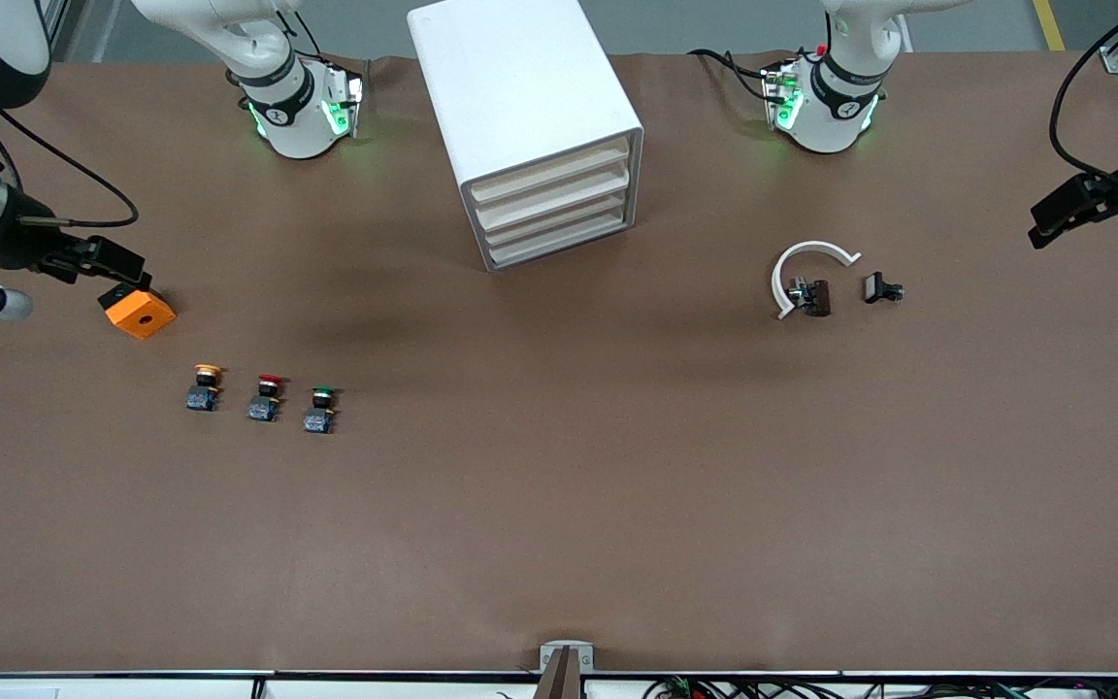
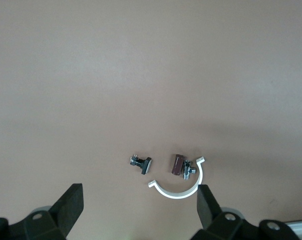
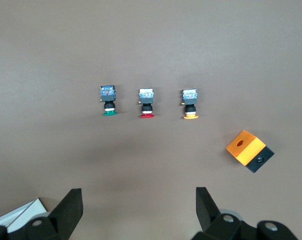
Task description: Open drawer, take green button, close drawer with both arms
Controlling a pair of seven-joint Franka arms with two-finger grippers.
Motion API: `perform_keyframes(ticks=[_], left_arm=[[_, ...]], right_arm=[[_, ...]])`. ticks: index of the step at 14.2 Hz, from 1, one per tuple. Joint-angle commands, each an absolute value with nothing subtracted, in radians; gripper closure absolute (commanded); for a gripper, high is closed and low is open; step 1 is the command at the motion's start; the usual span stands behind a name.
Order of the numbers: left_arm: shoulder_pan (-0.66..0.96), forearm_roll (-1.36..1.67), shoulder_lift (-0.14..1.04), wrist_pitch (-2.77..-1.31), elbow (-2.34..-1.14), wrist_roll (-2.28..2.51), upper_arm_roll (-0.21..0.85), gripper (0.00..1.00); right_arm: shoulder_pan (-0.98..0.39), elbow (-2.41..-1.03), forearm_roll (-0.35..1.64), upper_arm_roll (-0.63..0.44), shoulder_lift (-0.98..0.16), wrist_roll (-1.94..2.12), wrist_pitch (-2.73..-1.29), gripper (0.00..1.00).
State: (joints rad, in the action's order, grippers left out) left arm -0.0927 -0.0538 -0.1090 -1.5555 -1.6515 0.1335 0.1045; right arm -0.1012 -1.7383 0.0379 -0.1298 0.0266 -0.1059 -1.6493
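Note:
The white cabinet [image 1: 530,97] stands between the two arm bases. Its four cream drawers are all shut, and the bottommost drawer [image 1: 559,241] is flush. The green-capped button [image 1: 321,408] lies on the table toward the right arm's end, and it also shows in the right wrist view [image 3: 108,99]. My right gripper [image 1: 117,264] hangs open and empty in the air over the orange box, as the right wrist view [image 3: 138,197] shows. My left gripper [image 1: 1049,221] hangs open and empty over the left arm's end of the table, near the clamp, as the left wrist view [image 2: 138,195] shows.
A red-capped button [image 1: 266,396] and a yellow-capped button [image 1: 205,386] lie in a row beside the green one. An orange box [image 1: 140,313] lies farther from the camera. A white half-ring clamp [image 1: 806,267] with a brown part [image 1: 816,296] and a small black part [image 1: 881,288] lie toward the left arm's end.

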Motion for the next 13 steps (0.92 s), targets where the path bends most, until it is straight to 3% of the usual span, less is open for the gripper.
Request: perform_keyframes(ticks=[1,13], left_arm=[[-0.084,-0.026,-0.173,-1.58,-1.715,0.048,0.089,0.0],[-0.087,0.003,-0.176,-1.569,-1.738,0.058,0.186,0.0]], right_arm=[[-0.06,-1.691,0.031,-0.114,0.025,-0.063,-1.615,0.0],[-0.029,-1.576,0.002,-0.1,0.018,-0.007,-1.528,0.0]])
